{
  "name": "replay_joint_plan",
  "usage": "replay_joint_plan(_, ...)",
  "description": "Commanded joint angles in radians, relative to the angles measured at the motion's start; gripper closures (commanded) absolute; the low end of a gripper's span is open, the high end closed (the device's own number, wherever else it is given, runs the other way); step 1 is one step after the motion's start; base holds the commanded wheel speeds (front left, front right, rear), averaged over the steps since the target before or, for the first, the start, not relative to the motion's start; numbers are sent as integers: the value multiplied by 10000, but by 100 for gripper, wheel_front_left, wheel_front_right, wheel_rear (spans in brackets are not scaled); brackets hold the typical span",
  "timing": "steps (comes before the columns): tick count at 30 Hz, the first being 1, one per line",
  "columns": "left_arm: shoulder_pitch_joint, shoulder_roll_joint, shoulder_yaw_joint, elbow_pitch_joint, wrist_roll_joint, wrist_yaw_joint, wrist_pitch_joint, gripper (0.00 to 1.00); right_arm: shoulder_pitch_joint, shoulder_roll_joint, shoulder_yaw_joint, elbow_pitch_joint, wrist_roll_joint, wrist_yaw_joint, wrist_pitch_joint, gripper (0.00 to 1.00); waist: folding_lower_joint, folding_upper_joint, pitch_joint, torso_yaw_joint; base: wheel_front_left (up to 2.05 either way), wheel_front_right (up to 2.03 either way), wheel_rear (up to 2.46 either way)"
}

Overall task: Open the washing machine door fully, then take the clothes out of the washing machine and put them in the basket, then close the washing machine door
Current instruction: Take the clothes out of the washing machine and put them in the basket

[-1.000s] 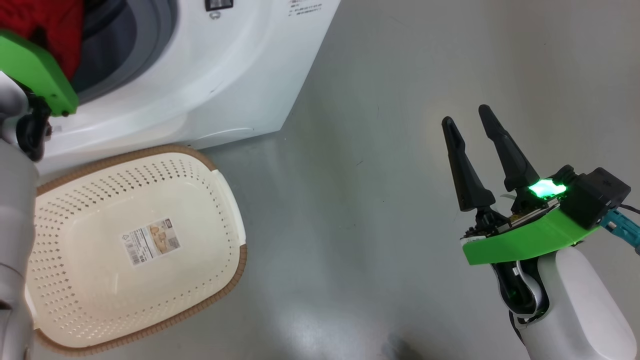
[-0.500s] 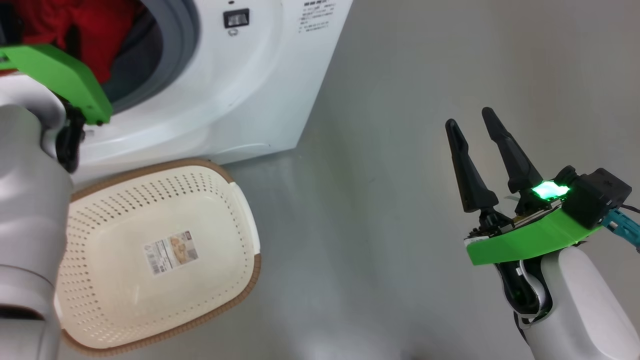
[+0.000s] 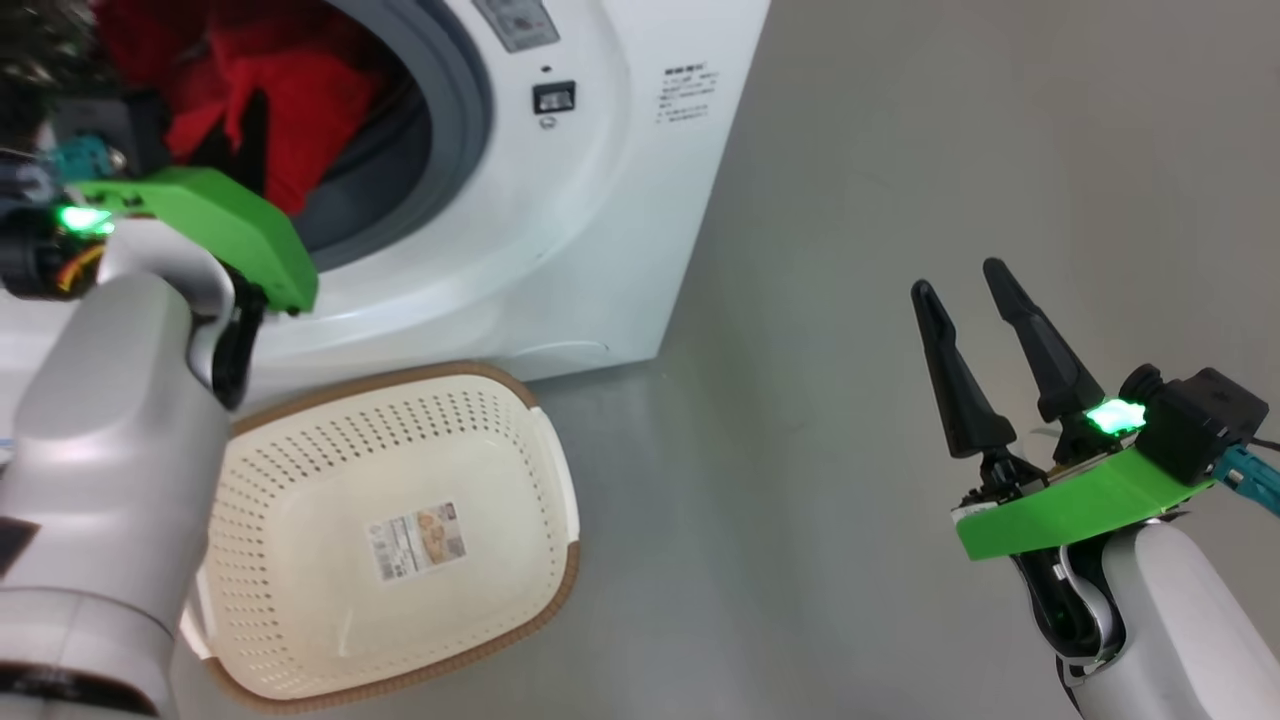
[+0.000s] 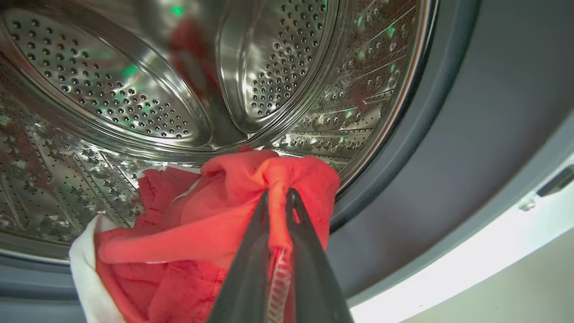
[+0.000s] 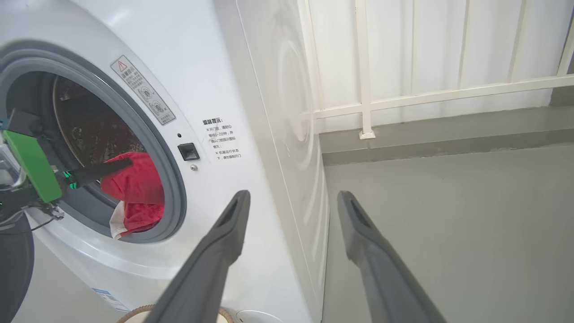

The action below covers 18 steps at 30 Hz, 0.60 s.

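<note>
At the mouth of the washing machine [image 3: 560, 250], my left gripper [image 4: 278, 194] clamps the clothes [image 4: 202, 233]; my right gripper [image 3: 955, 277] hangs spread beside it. Trailing fabric may, I think, snag the gasket [image 4: 471, 112].

right end effector [image 3: 955, 278]: two long dark tapered fingers, lower right | right wrist plate [image 3: 1075, 500]: flat, bright green; right lamp [image 3: 1112, 415] glowing green, black box [image 3: 1195, 420], teal plug [image 3: 1250, 472] | right forearm [image 3: 1170, 620]: glossy pale grey shell | left end effector [image 4: 278, 194]: slim dark fingers | left wrist plate [image 3: 215, 215]: green, upper left; left lamp [image 3: 80, 218], orange wires [image 3: 75, 270] | left forearm [image 3: 110, 430]: pale grey
</note>
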Motion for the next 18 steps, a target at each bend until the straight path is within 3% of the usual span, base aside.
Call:
replay_joint_plan(1, 51, 409, 37, -382, -94, -32, -154, 100, 220, -107, 145, -204, 85, 16, -48, 0, 0, 0, -396, 312, 0, 0, 0)
replay_joint_plan(11, 1595, 907, -563, -2228, -723, -32, -562, 100, 828, -280, -48, -16, 213, 16, -48, 0, 0, 0, -1526, 809, 0, 0, 0)
replay_joint_plan(18, 2679, 1482, -427, -4062, -1079, 87, -429, 100, 1159, -455, -170, 94, 306, 16, -48, 0, 0, 0, -2087, 1173, 0, 0, 0)
